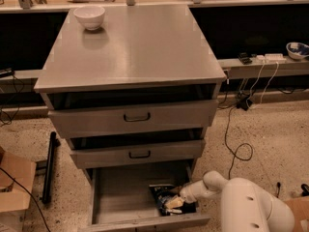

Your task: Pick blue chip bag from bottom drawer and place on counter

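In the camera view, the blue chip bag [161, 195] lies in the bottom drawer [118, 197], right of middle near the front, its long axis slanting back-left to front-right. The gripper's fingers are at its middle; whether it grips cannot be told.

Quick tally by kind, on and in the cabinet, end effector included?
Grey metal drawers: 3 (top drawer, middle drawer, bottom drawer)
Round white bowl on grey steel counter: 1
Dark blue chip bag: 1
End effector, at the bag in the bottom drawer: 1
Total: 6
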{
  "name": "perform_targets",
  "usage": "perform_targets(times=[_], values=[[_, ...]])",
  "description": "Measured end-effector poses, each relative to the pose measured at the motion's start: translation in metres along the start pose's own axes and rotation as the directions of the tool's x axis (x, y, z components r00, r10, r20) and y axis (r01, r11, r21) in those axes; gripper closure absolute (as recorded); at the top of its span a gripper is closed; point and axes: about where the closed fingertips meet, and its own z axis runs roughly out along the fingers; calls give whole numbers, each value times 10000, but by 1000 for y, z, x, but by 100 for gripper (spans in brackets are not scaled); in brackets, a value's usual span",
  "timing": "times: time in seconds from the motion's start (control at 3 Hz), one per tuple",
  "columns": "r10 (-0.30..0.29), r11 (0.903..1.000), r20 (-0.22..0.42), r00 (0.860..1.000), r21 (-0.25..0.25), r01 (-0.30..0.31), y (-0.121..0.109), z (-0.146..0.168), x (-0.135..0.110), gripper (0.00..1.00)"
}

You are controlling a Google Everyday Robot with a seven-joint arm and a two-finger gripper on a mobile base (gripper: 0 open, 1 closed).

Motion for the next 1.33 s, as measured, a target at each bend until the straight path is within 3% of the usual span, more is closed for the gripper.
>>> perform_targets(times=[0.33,0.67,1.0,1.33], values=[[-356,9993,587,9976,102,351,5,-12,-21,89],[-1118,9928,1292,9853,565,1052,23,-42,-59,100],[-2248,9722,1841,9569,1086,2075,56,-82,-100,100],[-3436,9366,1876,9202,1405,3210,104,-124,-135,100]])
